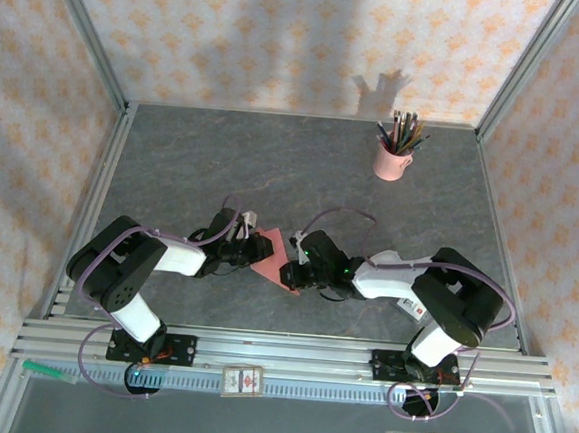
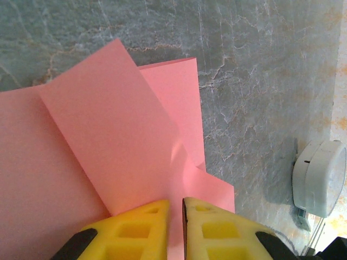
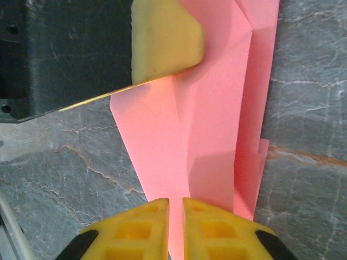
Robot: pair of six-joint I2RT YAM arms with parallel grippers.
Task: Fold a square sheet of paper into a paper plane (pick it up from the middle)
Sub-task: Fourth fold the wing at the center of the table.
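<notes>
1. Left: my left jaws, almost closed, pinching one edge of the square sheet of paper (image 2: pixel 108 141).
2. Centre: the salmon-pink sheet, partly folded with overlapping flaps, at the near middle of the grey desk (image 1: pixel 273 165), between both arms.
3. Right: my right jaws, almost closed, pinching the opposite edge.
4. Far right: pink cup of pencils (image 1: pixel 392 159).

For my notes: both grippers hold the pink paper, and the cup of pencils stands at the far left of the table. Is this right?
No: the cup of pencils stands at the far right, as the top view shows. The rest holds.
</notes>
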